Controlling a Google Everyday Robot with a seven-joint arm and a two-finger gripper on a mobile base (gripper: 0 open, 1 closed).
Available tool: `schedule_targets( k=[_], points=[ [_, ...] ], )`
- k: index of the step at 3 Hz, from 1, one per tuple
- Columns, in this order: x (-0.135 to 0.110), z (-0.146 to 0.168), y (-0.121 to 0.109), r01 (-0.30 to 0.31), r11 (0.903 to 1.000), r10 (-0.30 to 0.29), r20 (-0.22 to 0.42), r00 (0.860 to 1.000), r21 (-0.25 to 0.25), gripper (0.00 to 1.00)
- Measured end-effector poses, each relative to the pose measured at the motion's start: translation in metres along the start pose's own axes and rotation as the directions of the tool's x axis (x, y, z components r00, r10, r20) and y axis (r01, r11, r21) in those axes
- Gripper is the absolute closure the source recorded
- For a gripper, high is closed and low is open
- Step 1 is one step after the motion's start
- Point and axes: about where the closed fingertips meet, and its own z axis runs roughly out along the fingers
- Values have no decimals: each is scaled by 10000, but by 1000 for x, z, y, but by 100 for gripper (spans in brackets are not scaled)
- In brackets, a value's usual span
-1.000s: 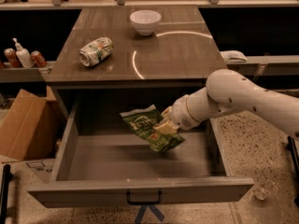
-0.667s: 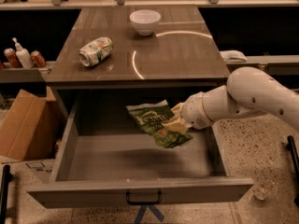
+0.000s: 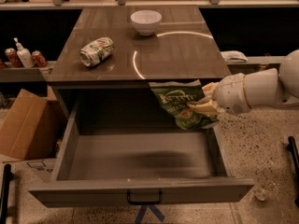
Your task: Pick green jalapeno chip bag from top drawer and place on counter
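The green jalapeno chip bag (image 3: pixel 180 102) hangs in the air above the right side of the open top drawer (image 3: pixel 140 192), just below the counter's front edge. My gripper (image 3: pixel 202 104) is shut on the bag's right side, with the white arm reaching in from the right. The drawer is pulled fully out and its floor is bare. The counter (image 3: pixel 182 50) lies just behind and above the bag.
A crushed green-and-white can (image 3: pixel 96 51) lies on the counter's left part and a white bowl (image 3: pixel 145 22) stands at its back. A cardboard box (image 3: pixel 25 125) sits on the floor to the left. Red cans and a white bottle stand on a low shelf at far left.
My gripper has lifted the chip bag up out of the drawer and moved it right, from near the drawer floor to the level of the counter's front edge.
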Motion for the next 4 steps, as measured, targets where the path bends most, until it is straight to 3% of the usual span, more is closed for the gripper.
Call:
schedule_targets(
  k=[1,2,4],
  points=[
    [0,0,0,0,10000,0,0,10000,0,100],
    [-11,-4,-13,-24,9998,15,477,9989,190,100],
    [-56,-29,-74,213,9937,-401,1719,9843,1104,100]
  ],
)
